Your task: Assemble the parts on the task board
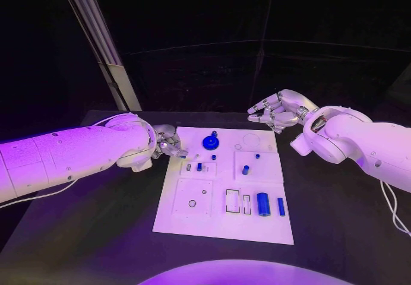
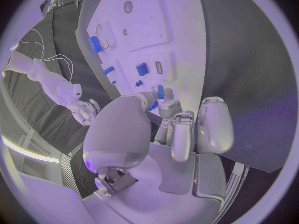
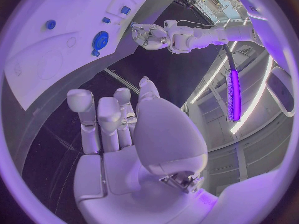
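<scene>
The white task board (image 1: pixel 218 228) lies mid-table. A big blue round knob (image 1: pixel 211 142) stands near its far edge, small blue parts (image 1: pixel 246 170) sit in the middle, and two blue cylinders (image 1: pixel 263 203) lie toward the near right. My left hand (image 1: pixel 167 144) hovers at the board's far left edge, fingers curled toward the thumb. In the left wrist view, blue (image 2: pixel 160 91) shows just past the fingertips (image 2: pixel 167 104); I cannot tell if it is pinched or is the knob behind them. My right hand (image 1: pixel 278 111) hangs beyond the board's far right corner, fingers curled in on nothing (image 3: pixel 118 124).
Empty slots and round holes (image 1: pixel 192 203) mark the board's near left half. Black table (image 1: pixel 342 237) surrounds the board. A pale slanted post (image 1: pixel 107 56) rises behind the table's far left.
</scene>
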Robot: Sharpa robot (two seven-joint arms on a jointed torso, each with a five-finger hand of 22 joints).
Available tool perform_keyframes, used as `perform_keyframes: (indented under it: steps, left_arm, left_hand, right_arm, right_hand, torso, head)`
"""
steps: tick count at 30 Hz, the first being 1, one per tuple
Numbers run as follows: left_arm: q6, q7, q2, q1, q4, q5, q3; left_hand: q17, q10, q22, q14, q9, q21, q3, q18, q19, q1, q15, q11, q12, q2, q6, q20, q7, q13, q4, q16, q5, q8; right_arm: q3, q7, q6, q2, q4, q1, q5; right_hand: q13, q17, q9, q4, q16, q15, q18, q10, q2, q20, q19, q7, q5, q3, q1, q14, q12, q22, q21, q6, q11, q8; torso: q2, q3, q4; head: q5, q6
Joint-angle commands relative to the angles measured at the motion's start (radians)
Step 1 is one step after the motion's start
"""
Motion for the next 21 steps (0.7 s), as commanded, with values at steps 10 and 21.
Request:
perform_keyframes:
  steps: [10, 21]
  left_arm:
    - [-0.046, -0.003, -0.006, -0.016, 0.047, -0.063, -0.008]
    - [0.005, -0.01, 0.006, -0.018, 0.045, -0.063, -0.017]
  left_hand:
    - [0.263, 0.004, -0.003, 0.106, 0.0, 0.003, 0.13, -0.015, 0.009, -0.009, -0.003, -0.001, 0.002, -0.011, 0.003, -0.003, -0.005, -0.006, -0.119, 0.003, 0.0, 0.007]
    - [0.263, 0.01, -0.004, 0.106, -0.001, 0.0, 0.136, -0.015, 0.009, -0.027, -0.005, -0.003, 0.001, -0.019, 0.011, -0.005, -0.008, -0.006, -0.113, 0.003, 0.0, 0.01]
  right_arm:
    - [0.0, 0.022, -0.017, 0.003, 0.0, 0.001, -0.001]
    - [0.0, 0.023, -0.016, 0.005, -0.001, 0.001, -0.001]
  right_hand:
    - [-0.002, -0.001, 0.001, -0.001, -0.005, 0.002, 0.016, -0.009, 0.009, 0.0, -0.001, 0.0, 0.006, -0.007, 0.001, 0.007, 0.002, -0.002, -0.004, -0.008, -0.001, 0.004]
    - [-0.002, -0.001, 0.001, -0.001, -0.005, 0.002, 0.016, -0.009, 0.009, 0.0, -0.001, 0.0, 0.006, -0.007, 0.001, 0.007, 0.002, -0.002, -0.004, -0.008, -0.001, 0.004]
  torso:
    - [0.002, 0.0011, -0.0027]
    - [0.002, 0.0006, -0.0018]
  head:
    - [0.006, 0.0]
    - [0.005, -0.007]
